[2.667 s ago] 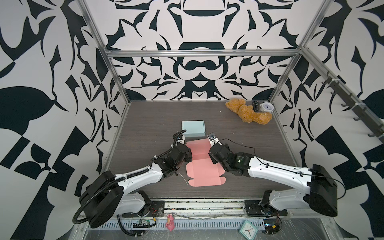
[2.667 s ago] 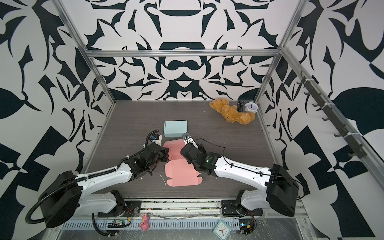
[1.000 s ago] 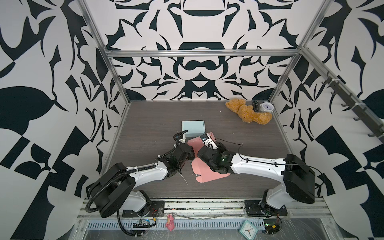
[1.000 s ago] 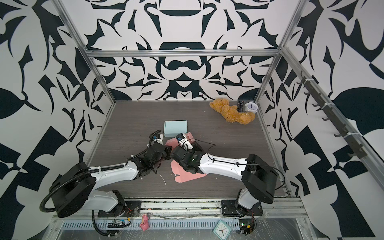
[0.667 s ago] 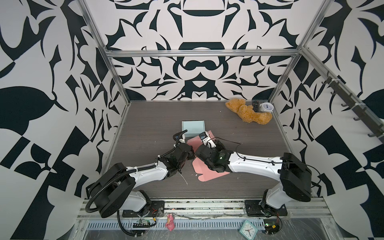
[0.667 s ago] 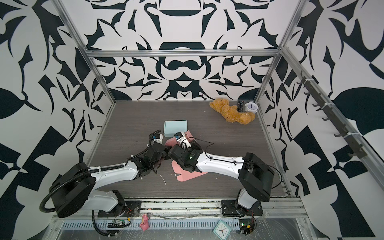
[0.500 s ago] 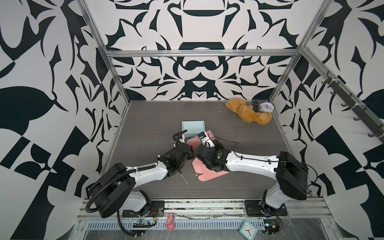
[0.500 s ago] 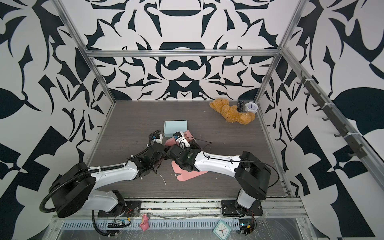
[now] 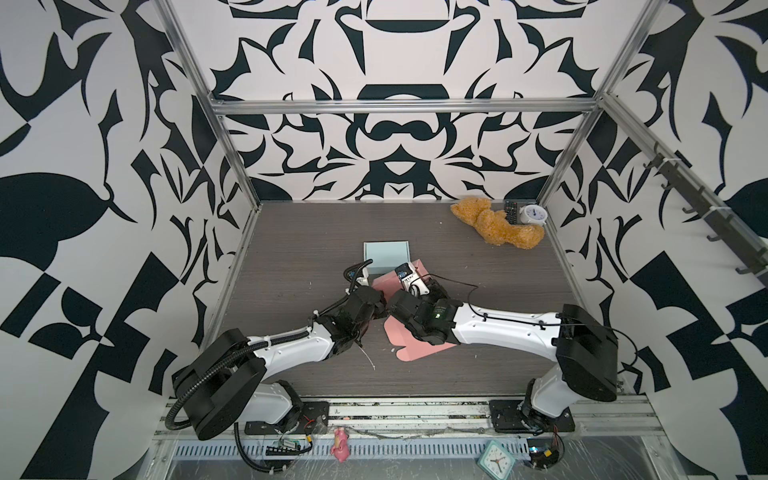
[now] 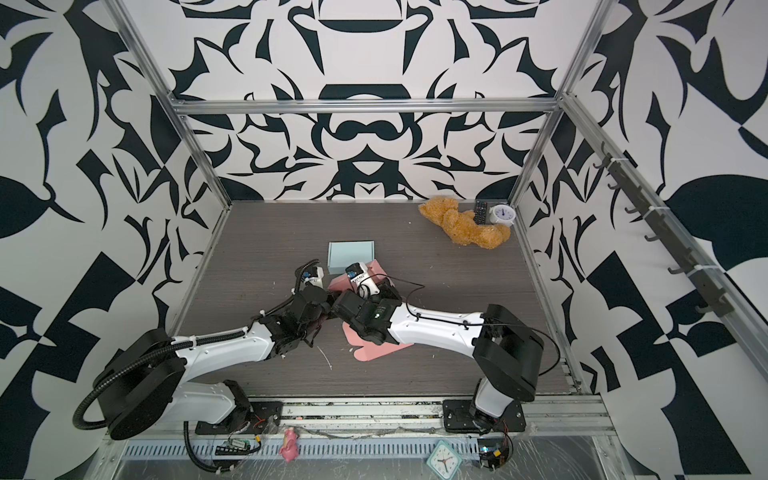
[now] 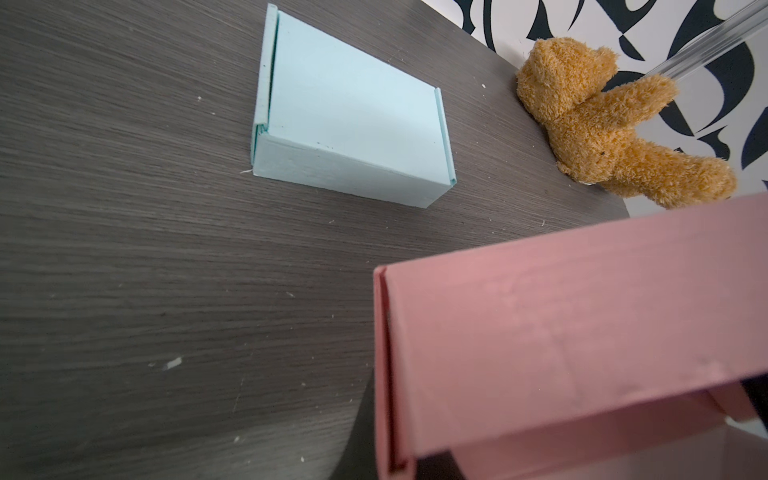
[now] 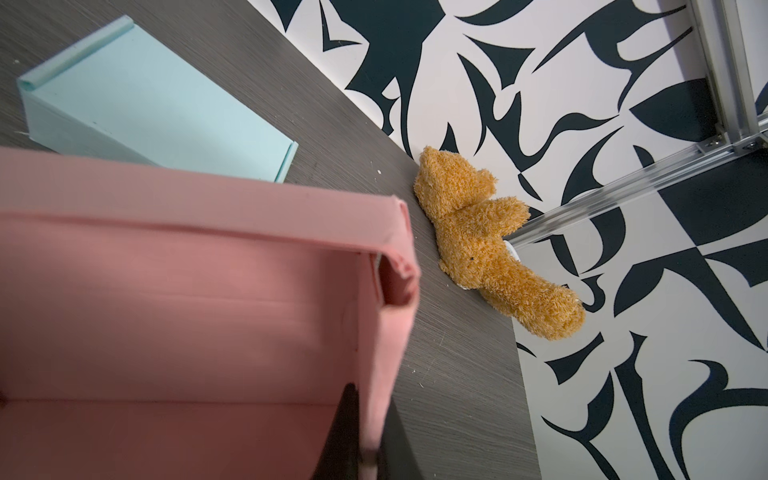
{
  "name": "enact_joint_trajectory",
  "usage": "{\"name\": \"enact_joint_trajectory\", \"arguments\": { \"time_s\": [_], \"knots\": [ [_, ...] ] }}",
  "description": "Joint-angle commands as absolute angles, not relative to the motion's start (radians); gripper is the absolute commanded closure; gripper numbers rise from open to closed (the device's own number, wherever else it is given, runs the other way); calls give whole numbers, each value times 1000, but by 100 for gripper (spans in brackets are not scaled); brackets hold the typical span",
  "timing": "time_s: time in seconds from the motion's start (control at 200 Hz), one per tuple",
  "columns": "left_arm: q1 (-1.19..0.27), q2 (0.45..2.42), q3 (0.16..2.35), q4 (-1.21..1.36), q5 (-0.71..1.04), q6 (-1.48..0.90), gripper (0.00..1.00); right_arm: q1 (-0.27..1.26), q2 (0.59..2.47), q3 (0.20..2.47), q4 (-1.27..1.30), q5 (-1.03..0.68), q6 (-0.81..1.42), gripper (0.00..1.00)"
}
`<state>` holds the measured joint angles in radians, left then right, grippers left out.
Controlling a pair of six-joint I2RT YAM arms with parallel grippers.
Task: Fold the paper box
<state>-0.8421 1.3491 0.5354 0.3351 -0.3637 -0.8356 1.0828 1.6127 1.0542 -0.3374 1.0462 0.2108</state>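
Pink paper box [image 9: 405,351]: partly formed, walls raised, held up off tabletop [image 9: 291,291] between both grippers. Left gripper [image 9: 380,309] and right gripper [image 9: 392,307]: jaws together, tips meeting at its wall. Print on right wrist camera [image 9: 406,277] too small to read.

The pink paper box [image 11: 582,332] is thin matt card, faintly scuffed and softly creased, and the light blue box [image 11: 353,112] is the same kind of smooth matt card with crisper folded edges. The tabletop [image 11: 124,270] looks like dark grey wood-grain laminate, finely lined, low in sheen and dotted with pale specks, while the teddy bear [image 12: 478,232] is curly golden-brown plush. The frame rail [image 9: 399,107] is brushed silvery metal, the walls [image 9: 399,41] are matt printed panels, and the right arm [image 9: 507,336] has a smooth, slightly glossy white shell and matt black joints.
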Motion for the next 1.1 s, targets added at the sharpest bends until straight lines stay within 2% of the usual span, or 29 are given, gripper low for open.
{"name": "enact_joint_trajectory", "arguments": {
  "time_s": [0.0, 0.125, 0.245, 0.435, 0.695, 0.83, 0.9, 1.095],
  "knots": [
    [-848, 1341, 527, 357, -364, -829, 100, 1088, 1594, 1052, -319, 1049, 209, 91],
    [-848, 1343, 531, 356, -365, -830, 100, 1088, 1600, 1058, -311, 1041, 193, 99],
    [-848, 1349, 532, 356, -366, -828, 100, 1089, 1600, 1065, -308, 1040, 185, 100],
    [-848, 1352, 534, 351, -370, -827, 100, 1089, 1588, 1058, -294, 1040, 186, 85],
    [-848, 1362, 529, 360, -390, -825, 100, 1098, 1582, 1054, -284, 1031, 190, 83],
    [-848, 1377, 532, 358, -394, -824, 100, 1109, 1574, 1052, -282, 1024, 201, 79],
    [-848, 1380, 534, 357, -398, -821, 100, 1119, 1558, 1041, -270, 1008, 205, 74],
    [-848, 1382, 531, 351, -412, -814, 100, 1162, 1494, 1003, -247, 988, 216, 53]
  ]
}}
